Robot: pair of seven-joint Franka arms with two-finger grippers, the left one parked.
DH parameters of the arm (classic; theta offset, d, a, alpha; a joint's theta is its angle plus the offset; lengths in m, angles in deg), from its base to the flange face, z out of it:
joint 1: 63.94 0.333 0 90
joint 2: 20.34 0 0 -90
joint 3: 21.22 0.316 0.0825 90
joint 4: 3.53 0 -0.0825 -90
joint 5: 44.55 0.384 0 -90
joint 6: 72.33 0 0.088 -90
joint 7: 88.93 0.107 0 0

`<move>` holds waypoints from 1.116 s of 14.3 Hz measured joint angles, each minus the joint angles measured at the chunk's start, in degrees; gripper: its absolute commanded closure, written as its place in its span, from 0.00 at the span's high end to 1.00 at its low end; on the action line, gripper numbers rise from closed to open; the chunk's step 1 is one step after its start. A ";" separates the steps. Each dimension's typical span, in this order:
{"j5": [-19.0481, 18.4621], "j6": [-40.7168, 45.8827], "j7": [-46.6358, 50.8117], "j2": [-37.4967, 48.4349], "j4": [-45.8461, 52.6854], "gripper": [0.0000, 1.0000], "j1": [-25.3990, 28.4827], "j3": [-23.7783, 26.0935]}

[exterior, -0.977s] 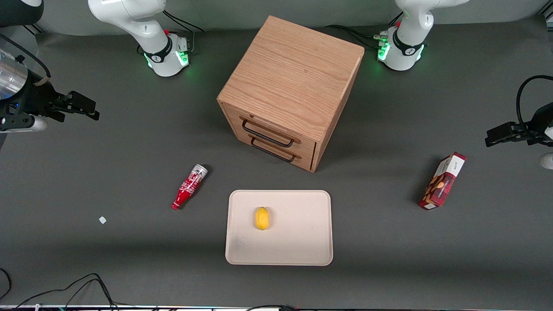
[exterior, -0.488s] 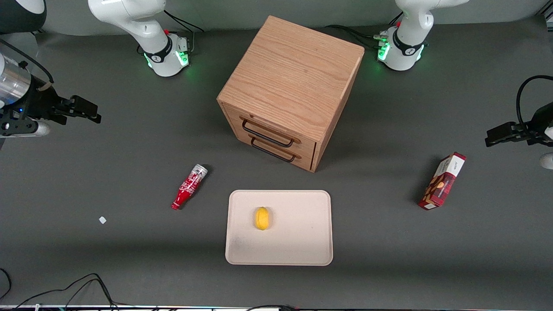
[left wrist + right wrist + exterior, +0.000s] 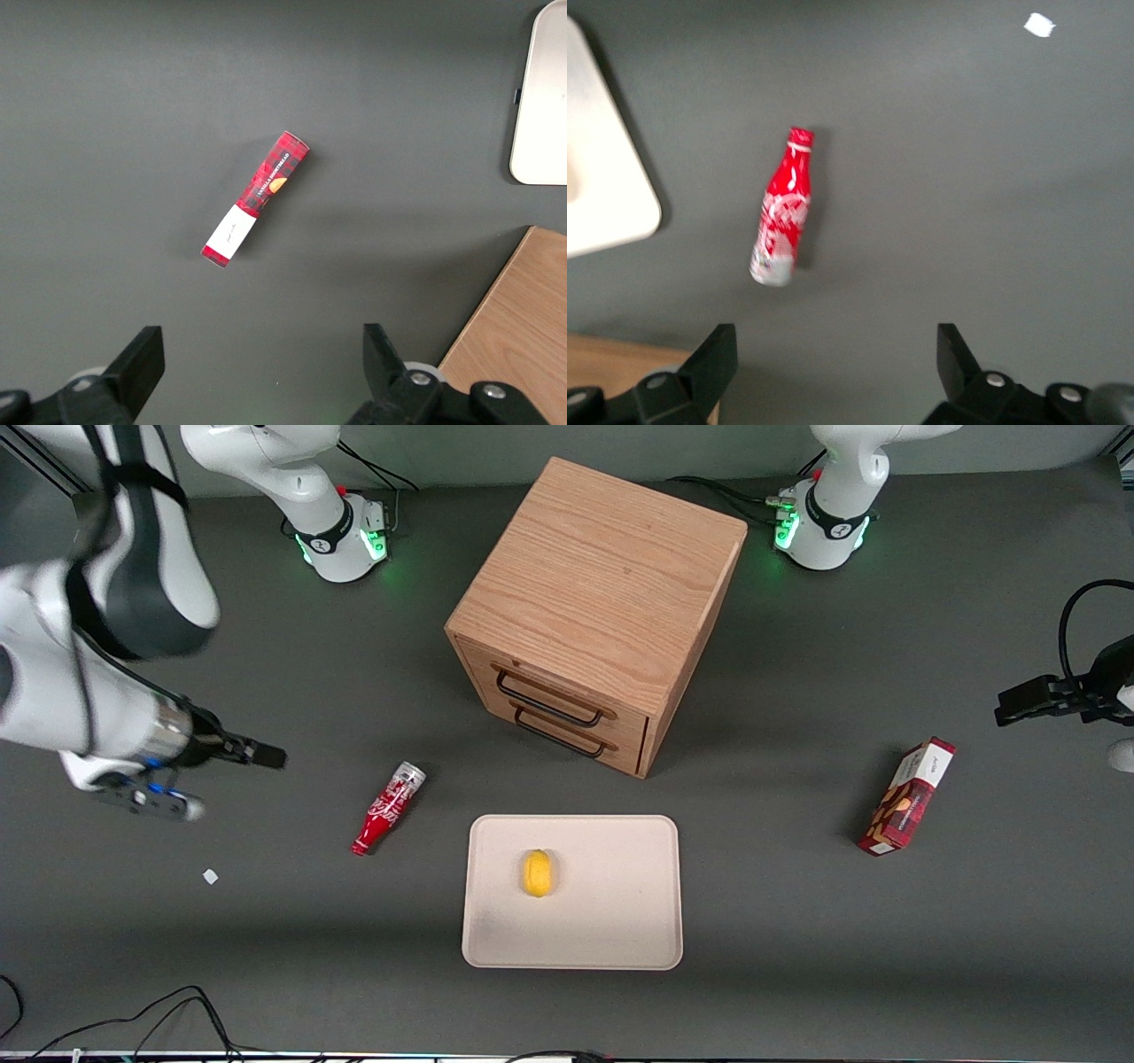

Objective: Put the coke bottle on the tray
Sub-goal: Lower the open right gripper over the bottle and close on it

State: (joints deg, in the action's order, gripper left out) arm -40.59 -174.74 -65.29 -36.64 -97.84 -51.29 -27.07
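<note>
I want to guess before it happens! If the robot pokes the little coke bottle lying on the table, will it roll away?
Probably, yes. The coke bottle lies on its side and looks round, so a sideways poke would likely roll it. Its smooth shiny skin may slip. The tool is open above it, touching nothing, and the tray is close by.

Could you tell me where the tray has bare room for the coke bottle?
The tray is bare except for a lemon a little to the bottle side of its middle. The coke bottle lies on the table beside it; the open gripper hovers further toward the working arm's end.
</note>
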 measured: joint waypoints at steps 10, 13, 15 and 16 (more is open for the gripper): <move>0.04 -20.87 16.87 -15.23 -1.40 1.00 5.80 1.80; 0.04 -24.86 16.89 -15.50 -4.77 1.00 5.75 1.72; 0.04 -27.18 16.89 -15.50 -7.00 1.00 5.75 1.71; 0.04 -28.24 16.89 -15.50 -7.91 1.00 5.75 1.71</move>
State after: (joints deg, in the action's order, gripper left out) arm -40.55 -202.98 -48.40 -52.13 -105.75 -45.54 -25.36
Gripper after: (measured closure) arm 0.000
